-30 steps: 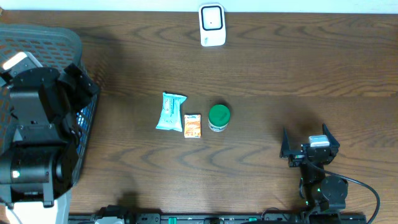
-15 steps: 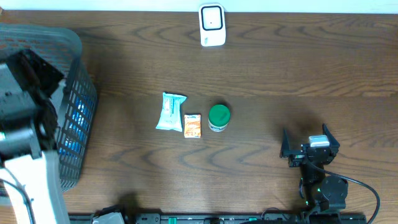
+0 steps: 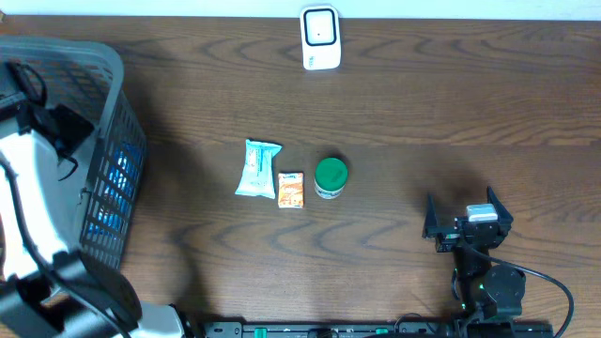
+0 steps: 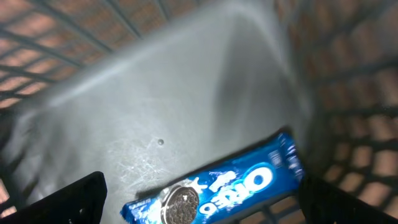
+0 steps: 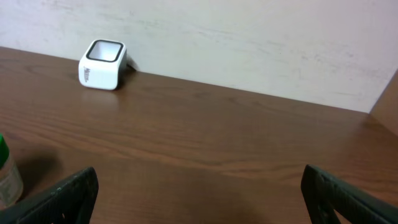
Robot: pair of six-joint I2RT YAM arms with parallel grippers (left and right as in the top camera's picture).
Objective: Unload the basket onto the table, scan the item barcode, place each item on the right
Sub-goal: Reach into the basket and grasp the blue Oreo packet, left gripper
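A blue Oreo cookie pack (image 4: 217, 190) lies on the grey floor of the mesh basket (image 4: 348, 93), close to its wall. In the left wrist view my left gripper (image 4: 202, 208) hangs open well above the pack, one finger on each side, not touching it. From overhead, the left arm (image 3: 33, 188) leans over the basket (image 3: 113, 84) at the table's left edge. The white barcode scanner (image 3: 320, 38) stands at the far edge (image 5: 102, 64). Down at the near right, my right gripper (image 3: 468, 225) rests open and empty, seen in its own view (image 5: 199, 196).
In the middle of the table lie a light blue packet (image 3: 257, 169), a small orange packet (image 3: 291, 190) and a green-lidded jar (image 3: 331, 176). The jar also shows at the left edge of the right wrist view (image 5: 6, 174). A pale wall rises behind the scanner.
The left arm has swung left and slightly toward the basket's near side and reached down into the basket. Its gripper stayed open. The right arm has not moved.
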